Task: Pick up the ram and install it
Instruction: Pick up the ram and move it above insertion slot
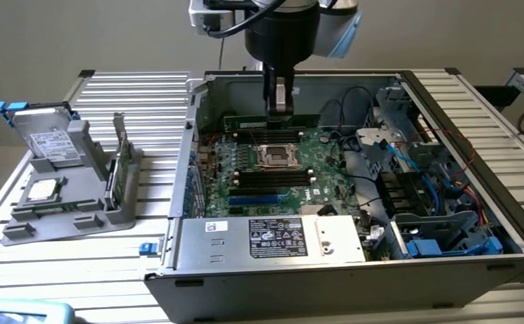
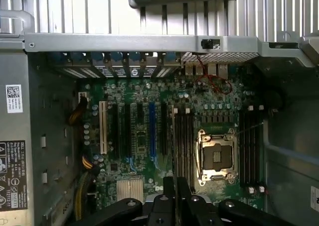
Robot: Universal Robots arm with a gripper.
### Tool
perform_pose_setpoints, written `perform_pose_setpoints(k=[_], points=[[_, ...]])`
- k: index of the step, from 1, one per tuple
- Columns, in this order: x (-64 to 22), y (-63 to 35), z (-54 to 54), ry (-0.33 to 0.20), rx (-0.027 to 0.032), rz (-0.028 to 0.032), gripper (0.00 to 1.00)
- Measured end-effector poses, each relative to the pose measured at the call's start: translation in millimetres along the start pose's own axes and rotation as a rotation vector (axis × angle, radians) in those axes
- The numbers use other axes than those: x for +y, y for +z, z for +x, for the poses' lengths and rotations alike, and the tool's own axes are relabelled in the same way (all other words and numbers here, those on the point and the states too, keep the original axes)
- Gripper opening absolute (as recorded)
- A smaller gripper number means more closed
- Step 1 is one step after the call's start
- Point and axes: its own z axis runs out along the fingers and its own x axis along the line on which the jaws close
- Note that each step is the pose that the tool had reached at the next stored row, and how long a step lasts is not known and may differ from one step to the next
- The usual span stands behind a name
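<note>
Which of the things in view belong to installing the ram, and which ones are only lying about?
Belong to the job: the ram, held in the shut gripper over the motherboard; the memory slots beside the processor socket.
Only lying about: the hard drive with blue tabs, the silver processor chip, the grey holder that carries them, outside the computer case.

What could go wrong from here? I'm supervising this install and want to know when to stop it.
The gripper pinches the ram only at its middle, so the long stick could tilt and meet the memory slots crooked.
The open processor socket lies right beside those slots; a small drift might strike it.
Black cables loop close to the ram's end on the exterior view's right and could snag.
</note>
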Motion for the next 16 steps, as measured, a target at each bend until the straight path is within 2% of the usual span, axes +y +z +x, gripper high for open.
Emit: perform_pose_setpoints(k=[7, 16], points=[[-12.2, 14.6, -13.9, 0.0, 0.0, 0.0001, 0.15], [-15.0, 32.5, -22.7, 0.016, -0.0002, 0.0022, 0.15]])
